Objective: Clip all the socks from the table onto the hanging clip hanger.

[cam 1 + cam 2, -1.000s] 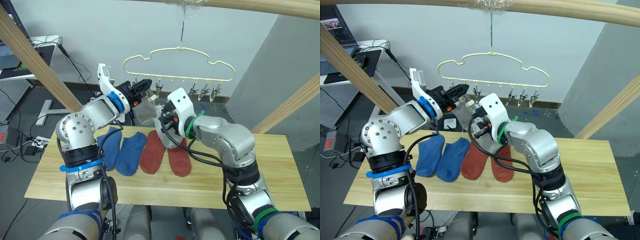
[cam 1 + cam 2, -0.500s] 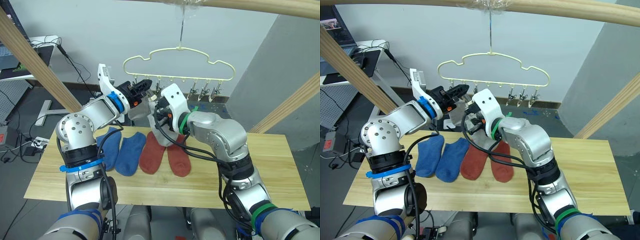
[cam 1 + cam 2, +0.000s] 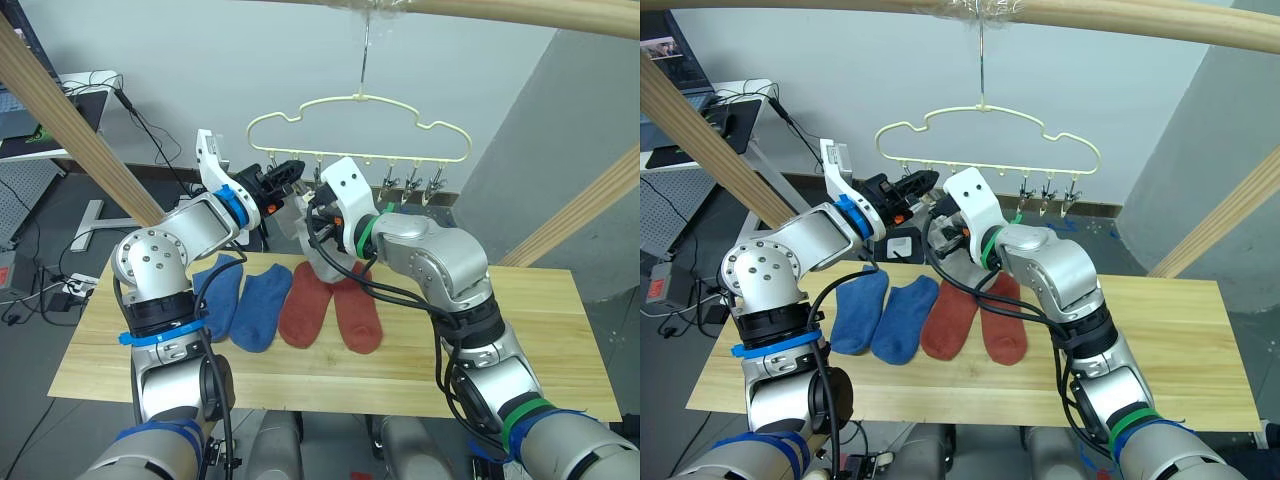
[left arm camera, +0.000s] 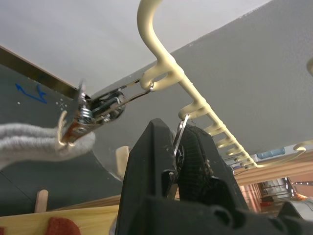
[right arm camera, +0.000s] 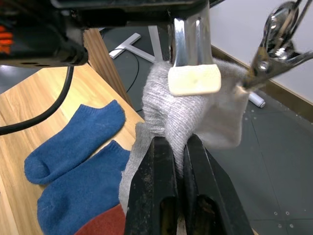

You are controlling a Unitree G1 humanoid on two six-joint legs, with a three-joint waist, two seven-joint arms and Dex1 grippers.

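White wall (image 3: 180, 60) at my 12; grey partition (image 3: 560, 130) at 2; wooden frame poles (image 3: 70, 125); desk with cables (image 3: 85, 85) at 10.

Two blue socks (image 3: 240, 296) and two rust-red socks (image 3: 330, 315) lie on the pale yellowish plank table (image 3: 520, 350). The sock (image 5: 195, 117) pinched in black fingers (image 5: 161, 191) is light grey. The clip hanger (image 3: 360, 125) is pale yellow with silvery metal clips (image 3: 410, 182).

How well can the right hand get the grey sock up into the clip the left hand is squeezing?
Probably yes. The right hand, shut on the grey sock, holds its edge right at the clip that the left hand pinches. Nothing stands between them.
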